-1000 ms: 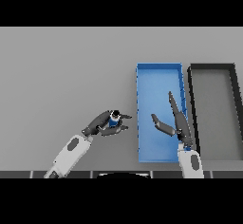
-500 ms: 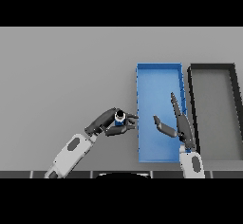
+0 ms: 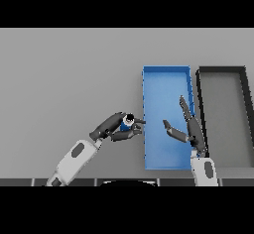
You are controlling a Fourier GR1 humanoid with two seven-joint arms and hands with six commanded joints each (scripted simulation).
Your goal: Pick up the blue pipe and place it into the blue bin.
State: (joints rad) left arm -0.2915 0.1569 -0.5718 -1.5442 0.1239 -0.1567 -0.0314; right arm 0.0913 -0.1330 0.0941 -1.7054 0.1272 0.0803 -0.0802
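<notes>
Low in the frame's centre, the left hand curls round the blue pipe, holding it just left of the blue bin, probably to carry it over the wall. The right hand hovers spread-fingered and empty over the bin. Beyond, at right, lies a black bin.

White forearms with grey oval insets, dark left robot hand, dark right robot hand
</notes>
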